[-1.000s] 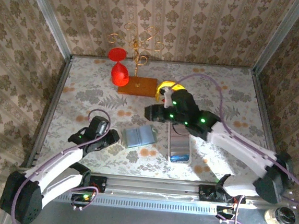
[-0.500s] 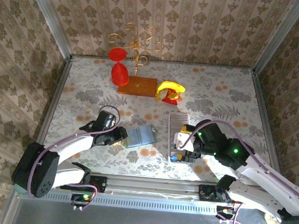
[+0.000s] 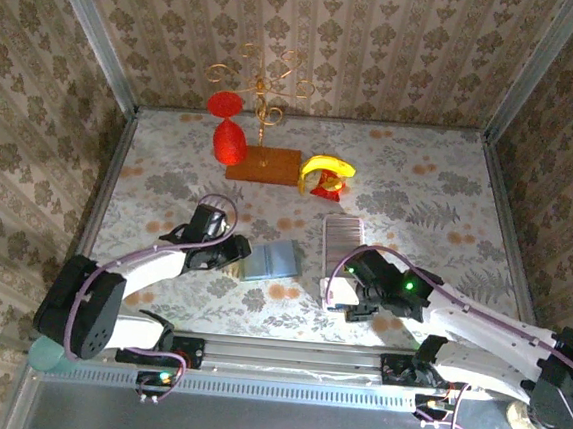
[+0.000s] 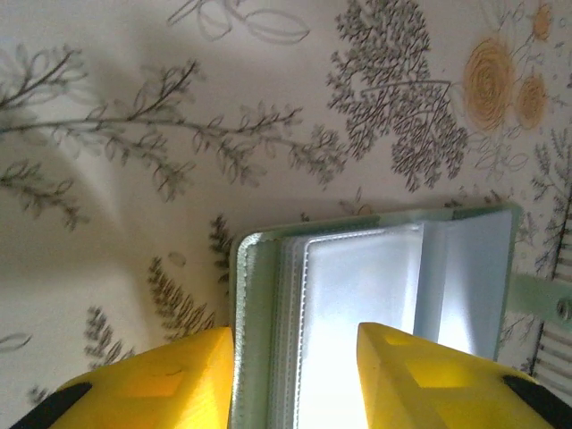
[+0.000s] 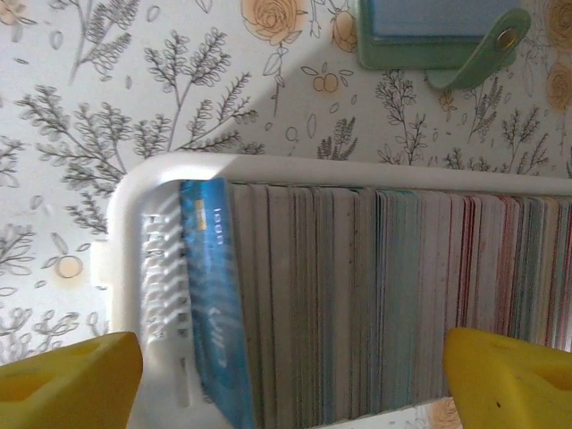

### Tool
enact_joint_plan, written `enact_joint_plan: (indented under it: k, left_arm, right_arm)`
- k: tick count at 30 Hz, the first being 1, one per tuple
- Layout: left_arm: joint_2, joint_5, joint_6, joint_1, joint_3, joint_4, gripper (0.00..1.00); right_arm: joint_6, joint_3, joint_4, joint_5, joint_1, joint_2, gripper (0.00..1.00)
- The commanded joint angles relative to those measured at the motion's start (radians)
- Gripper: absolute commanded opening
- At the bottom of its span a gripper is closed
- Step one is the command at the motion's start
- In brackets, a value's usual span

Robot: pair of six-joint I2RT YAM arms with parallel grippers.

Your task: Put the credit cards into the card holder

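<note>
My right gripper [image 5: 290, 380] gapes over the cards, left gripper [image 4: 295, 375] at the card holder [image 4: 357, 268]
Nearest, my right jaws stand wide across the white tray's [image 5: 143, 192] near end, holding nothing, I judge ready to pinch the blue front one of the credit cards [image 5: 214, 295] standing on edge; beyond, my left jaws, part open, straddle the opened holder's left edge without closing on it, probably steadying it

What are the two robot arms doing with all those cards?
The right gripper hangs wide open over a white tray packed with credit cards on edge, a blue card at the end. The left gripper is at the open green card holder, its jaws astride one edge. Neither gripper holds a card yet.
</note>
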Motion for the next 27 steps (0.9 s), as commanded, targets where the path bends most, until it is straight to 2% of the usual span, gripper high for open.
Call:
enact_joint_plan:
  k: [1,7,14,23,24,27]
  left_arm:
    - [0.049,0.027,0.015,0.007,0.039,0.053,0.39]
    - [0.077,0.034,0.011,0.007,0.061,0.065,0.37]
    - [0.009,0.004,0.036,0.006,0.056,-0.009,0.37]
    - [-0.103,-0.020,0.037,0.006,0.001,-0.072,0.37]
    - [-0.111,-0.020,0.035,0.006,-0.004,-0.076,0.37]
    - [-0.131,-0.017,0.031,0.006,-0.019,-0.085,0.36]
  right_arm:
    - [-0.050,-0.004,0.049,0.051,0.006,0.037,0.86]
    - [-0.089,-0.008,0.092,0.064,0.006,0.086,0.85]
    - [-0.120,0.002,0.090,0.094,0.006,0.143,0.74]
    - [-0.157,0.013,0.058,0.070,0.008,0.158,0.77]
    - [-0.159,0.016,0.059,0.074,0.008,0.166,0.75]
    - [-0.159,0.023,0.029,0.090,0.007,0.183,0.61]
